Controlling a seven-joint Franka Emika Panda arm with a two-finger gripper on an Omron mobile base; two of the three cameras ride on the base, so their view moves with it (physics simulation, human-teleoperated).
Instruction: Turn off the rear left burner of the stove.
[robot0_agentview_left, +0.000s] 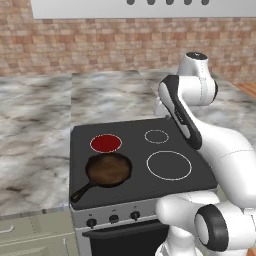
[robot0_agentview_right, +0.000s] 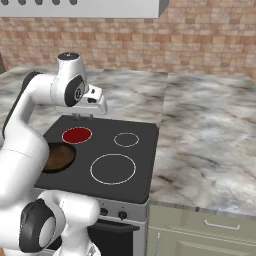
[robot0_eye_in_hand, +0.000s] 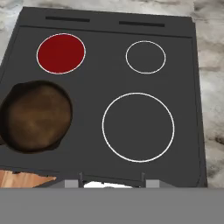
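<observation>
Marble counter (robot0_agentview_left: 35, 125), one stove (robot0_agentview_left: 140, 197), rear left burner (robot0_agentview_left: 106, 143) red, one skillet (robot0_agentview_left: 108, 169), hand state unclear

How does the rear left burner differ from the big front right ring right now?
The rear left burner glows solid red inside its outline; the front right ring is plain black inside. The rear left burner is clearly smaller than the front right ring, the largest on the cooktop. The rear left burner sits just behind the skillet; the front right ring lies beside it. Both are thin white circles on the stove, with nothing resting on them.
</observation>
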